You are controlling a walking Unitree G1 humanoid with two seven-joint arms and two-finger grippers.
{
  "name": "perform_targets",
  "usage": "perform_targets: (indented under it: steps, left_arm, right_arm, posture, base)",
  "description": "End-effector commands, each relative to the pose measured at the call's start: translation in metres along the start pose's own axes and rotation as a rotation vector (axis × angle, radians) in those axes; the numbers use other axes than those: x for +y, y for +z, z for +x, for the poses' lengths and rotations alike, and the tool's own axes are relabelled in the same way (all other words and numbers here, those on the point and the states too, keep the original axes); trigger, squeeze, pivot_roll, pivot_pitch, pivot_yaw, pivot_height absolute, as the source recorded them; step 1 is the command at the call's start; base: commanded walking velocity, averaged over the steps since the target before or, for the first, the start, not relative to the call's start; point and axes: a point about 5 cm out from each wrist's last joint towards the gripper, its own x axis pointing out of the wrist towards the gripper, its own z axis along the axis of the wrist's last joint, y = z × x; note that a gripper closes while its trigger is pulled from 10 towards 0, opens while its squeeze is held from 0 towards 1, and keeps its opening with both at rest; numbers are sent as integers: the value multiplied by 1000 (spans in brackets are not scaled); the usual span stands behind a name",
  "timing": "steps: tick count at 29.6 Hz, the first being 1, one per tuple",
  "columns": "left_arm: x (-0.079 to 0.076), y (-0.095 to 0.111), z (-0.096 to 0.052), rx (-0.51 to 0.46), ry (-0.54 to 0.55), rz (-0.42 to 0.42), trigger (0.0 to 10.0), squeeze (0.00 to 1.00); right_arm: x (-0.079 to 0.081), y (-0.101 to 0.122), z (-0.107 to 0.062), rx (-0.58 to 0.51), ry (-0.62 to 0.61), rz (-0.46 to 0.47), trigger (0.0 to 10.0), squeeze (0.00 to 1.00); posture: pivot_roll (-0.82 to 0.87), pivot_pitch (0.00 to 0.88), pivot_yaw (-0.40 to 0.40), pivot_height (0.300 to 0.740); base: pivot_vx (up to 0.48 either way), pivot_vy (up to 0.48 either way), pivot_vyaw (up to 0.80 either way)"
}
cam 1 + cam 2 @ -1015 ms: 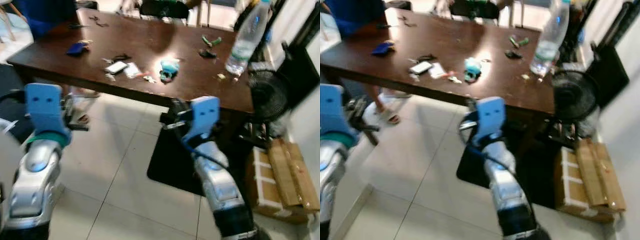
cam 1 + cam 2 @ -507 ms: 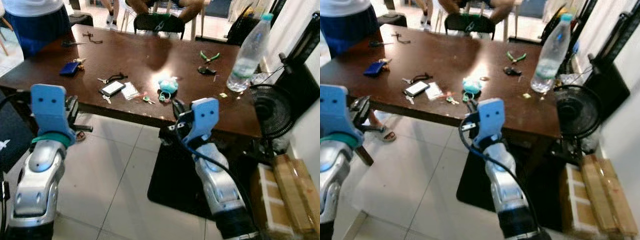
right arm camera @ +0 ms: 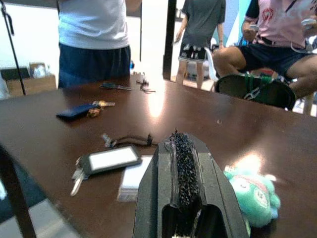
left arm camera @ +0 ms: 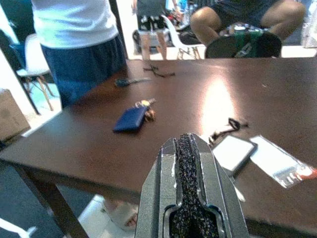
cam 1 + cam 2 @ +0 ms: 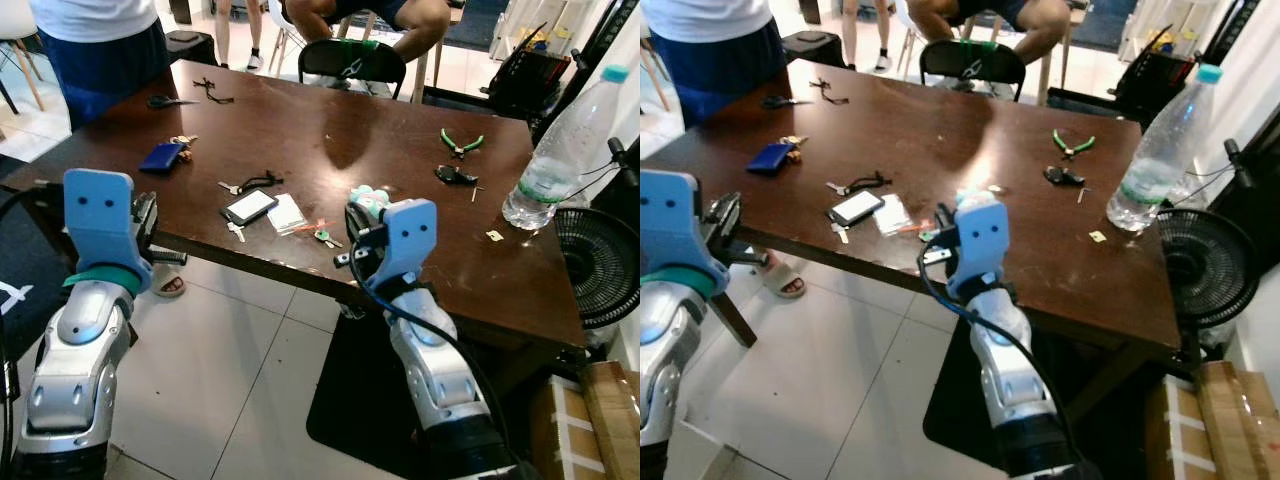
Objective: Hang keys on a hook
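Lying ahead of right gripper point(image 3: 184, 163): keys point(image 3: 106, 159)

green plush toy point(image 5: 368, 199) half hidden behind right gripper point(image 5: 352, 238). seated person point(image 5: 372, 14) cut off at top edge. small keys point(image 5: 322, 237) too small to resolve.

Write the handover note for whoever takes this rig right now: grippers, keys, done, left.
Left gripper: shut, empty, at the table's near left edge.
Right gripper: shut, empty, at the near edge beside the teal plush keychain.
Keys: all on the table: the tagged set, the black-cord key, the blue pouch set.
Done: nothing picked up.
Left: grasp a set, find a hook, hang it.
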Motion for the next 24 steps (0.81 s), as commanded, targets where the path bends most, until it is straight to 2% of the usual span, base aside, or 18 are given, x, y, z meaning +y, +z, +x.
perform_targets:
  steps: [1, 3, 6, 10, 13, 16, 19, 24]
  left_arm:
    - [-1, -1, 0, 7, -9, 0, 10000, 0]
    - [-1, -2, 0, 8, -9, 0, 10000, 0]
    - [-1, -2, 0, 9, -10, 0, 10000, 0]
    - [-2, -4, -1, 18, -14, 1, 10000, 0]
    - [-3, -6, -1, 36, -23, 4, 10000, 0]
    - [-6, -10, -1, 69, -68, 34, 10000, 0]
    - [-7, -13, -2, 75, -149, 120, 10000, 0]
    - [-6, -16, 0, 94, -173, 213, 10000, 0]
  right_arm:
    - [-4, -4, -2, 20, -22, 21, 10000, 0]
    - [-4, -5, -2, 22, -22, 23, 10000, 0]
    - [-4, -5, -2, 24, -23, 24, 10000, 0]
    - [-4, -5, -3, 26, -22, 18, 10000, 0]
    - [-4, -5, -3, 26, -21, 14, 10000, 0]
    - [-4, -5, -3, 27, -20, 11, 10000, 0]
    - [-4, -5, -3, 25, -16, 9, 10000, 0]
    - [-4, -7, -4, 30, -13, 9, 10000, 0]
  posture:
    - [-22, 0, 64, 740]
    - [-23, 0, 64, 740]
    - [-23, 0, 64, 740]
    - [-23, 0, 64, 740]
    - [-23, 0, 65, 740]
    - [-22, 0, 65, 740]
    - [-24, 0, 67, 740]
    - [-24, 0, 68, 740]
  base:
    - [352, 0, 0]
    - [352, 0, 0]
    - [345, 0, -663]
    - [272, 0, 0]
    - [0, 0, 0]
    - [0, 0, 0]
    - [0, 0, 0]
    - [0, 0, 0]
